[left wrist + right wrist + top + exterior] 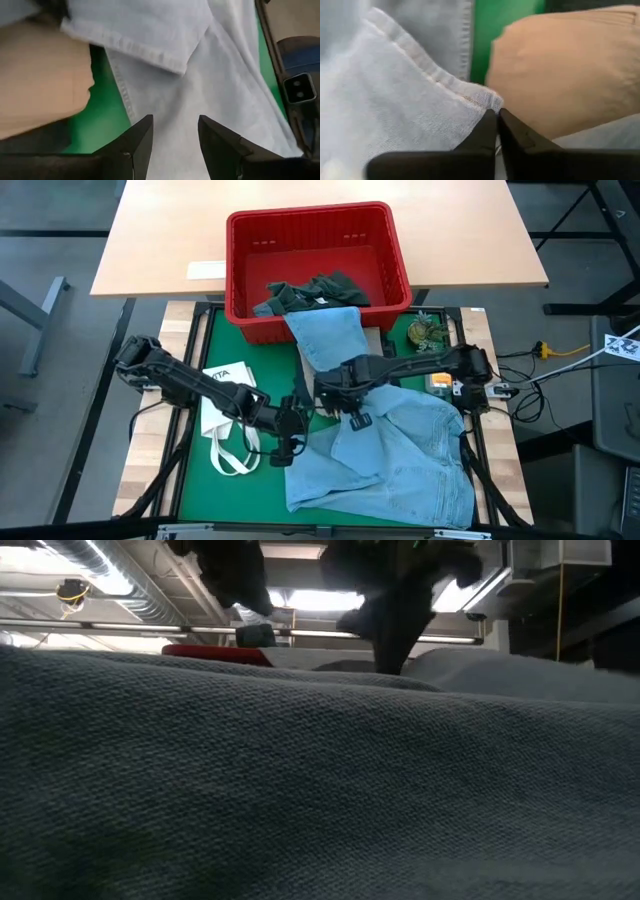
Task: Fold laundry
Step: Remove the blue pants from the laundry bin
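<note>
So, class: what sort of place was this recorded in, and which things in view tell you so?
Most likely a robotics lab or workshop, not a home: exposed ceiling ducts, a framed green work mat with two mounted arms, and a red laundry basket on a plain desk.

The white cloth tote bag with loop handles, lying on the green mat, carries black lettering near its upper edge, too small to read. No other text, label or number is legible anywhere.
</note>
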Robot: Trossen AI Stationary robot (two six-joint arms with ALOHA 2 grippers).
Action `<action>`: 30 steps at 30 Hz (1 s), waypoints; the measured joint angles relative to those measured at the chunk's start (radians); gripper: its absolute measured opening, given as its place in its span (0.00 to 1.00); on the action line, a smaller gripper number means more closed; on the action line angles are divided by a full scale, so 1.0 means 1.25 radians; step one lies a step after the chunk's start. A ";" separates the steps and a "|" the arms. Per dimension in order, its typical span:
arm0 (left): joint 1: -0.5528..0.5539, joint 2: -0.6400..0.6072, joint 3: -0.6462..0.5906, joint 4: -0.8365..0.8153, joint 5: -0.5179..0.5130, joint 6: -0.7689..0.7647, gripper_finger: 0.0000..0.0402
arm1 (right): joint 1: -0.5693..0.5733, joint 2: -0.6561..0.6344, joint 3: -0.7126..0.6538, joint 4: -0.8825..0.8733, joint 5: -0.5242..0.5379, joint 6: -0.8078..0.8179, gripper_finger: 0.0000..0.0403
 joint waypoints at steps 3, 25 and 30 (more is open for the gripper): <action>0.011 0.000 -0.021 0.003 0.011 0.000 0.38 | 0.028 -0.021 0.011 -0.005 0.001 0.006 0.02; 0.078 0.000 -0.253 0.258 0.093 -0.116 0.38 | 0.229 -0.078 0.022 -0.215 0.015 0.076 0.01; 0.077 0.000 -0.292 0.266 0.113 -0.179 0.38 | 0.237 -0.078 0.022 -0.232 0.020 0.076 0.01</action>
